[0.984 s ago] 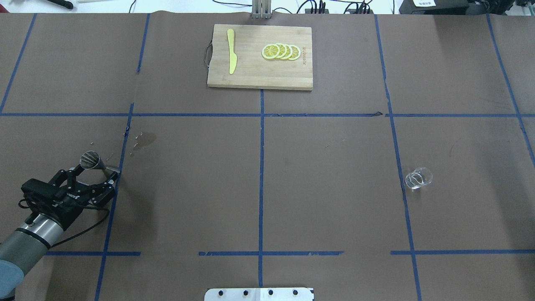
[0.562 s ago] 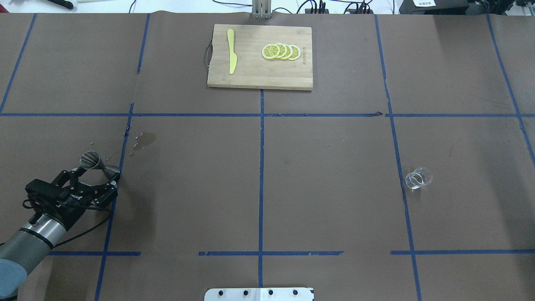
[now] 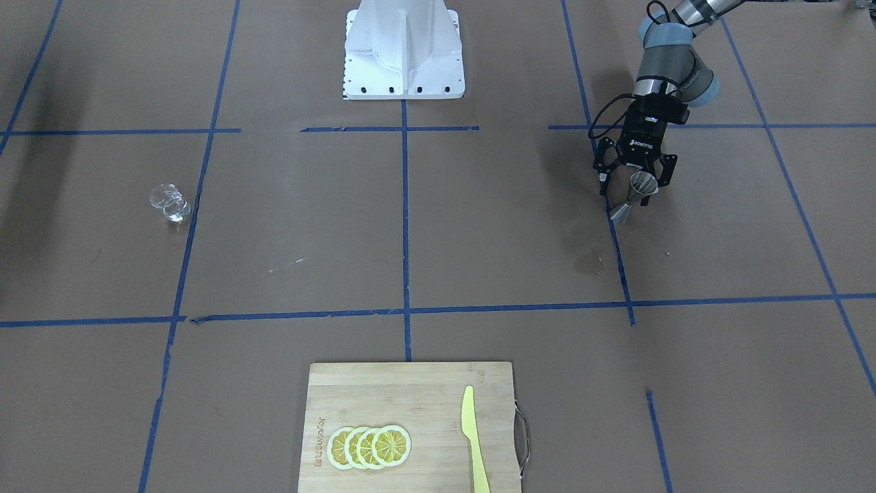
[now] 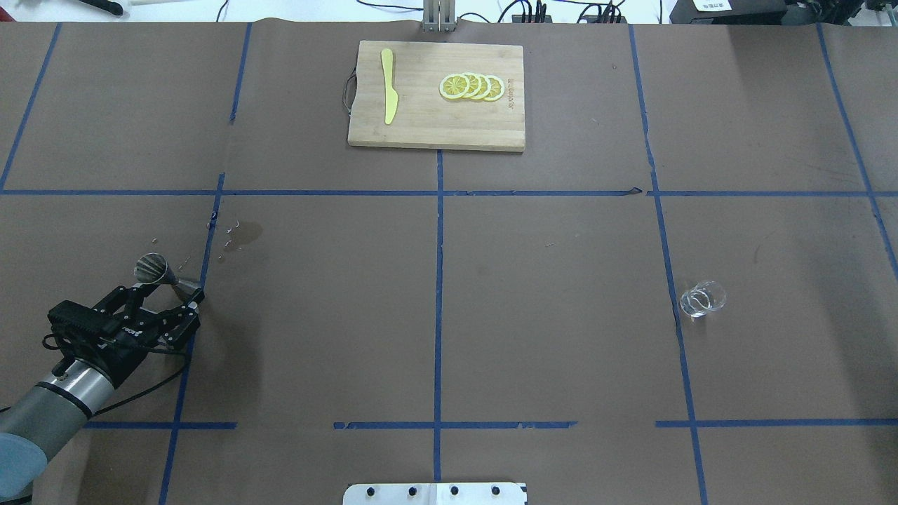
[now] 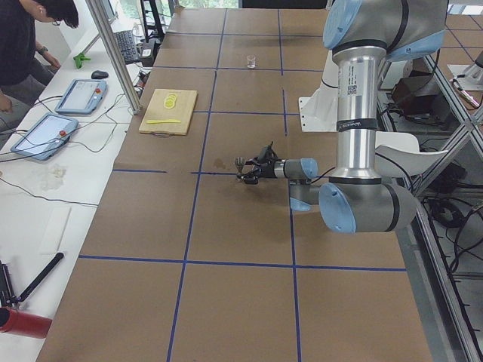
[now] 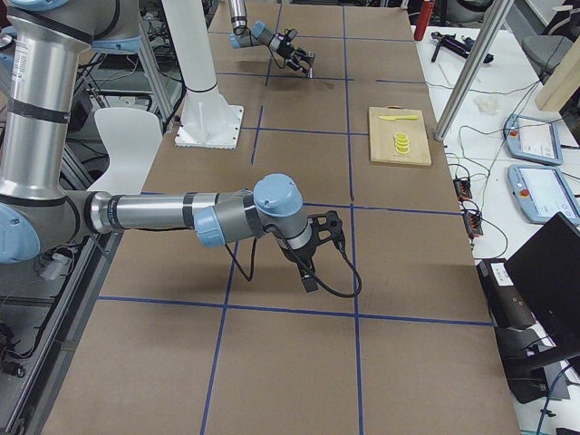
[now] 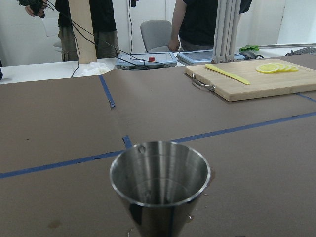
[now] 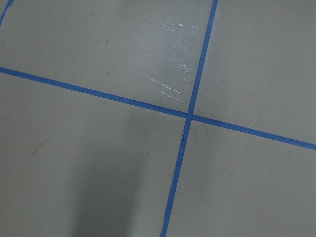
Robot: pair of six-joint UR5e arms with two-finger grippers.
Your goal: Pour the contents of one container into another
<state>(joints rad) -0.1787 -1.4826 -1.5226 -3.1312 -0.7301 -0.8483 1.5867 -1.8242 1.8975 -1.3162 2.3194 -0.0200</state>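
Left pincer (image 4: 166, 292): spread wide, empty; jigger (image 4: 165, 275) upright between tips. Right pincer (image 6: 311, 275): open, empty. Clear cup (image 4: 701, 299) well apart. Wet stain (image 4: 247, 233) near jigger; cutting board (image 4: 435, 120), lemon slices (image 4: 472, 86), knife (image 4: 388, 88) beyond.

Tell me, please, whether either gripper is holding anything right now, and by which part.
Nothing appears held. The left gripper is open, facing the jigger that stands on the table; the clear cup stands alone.
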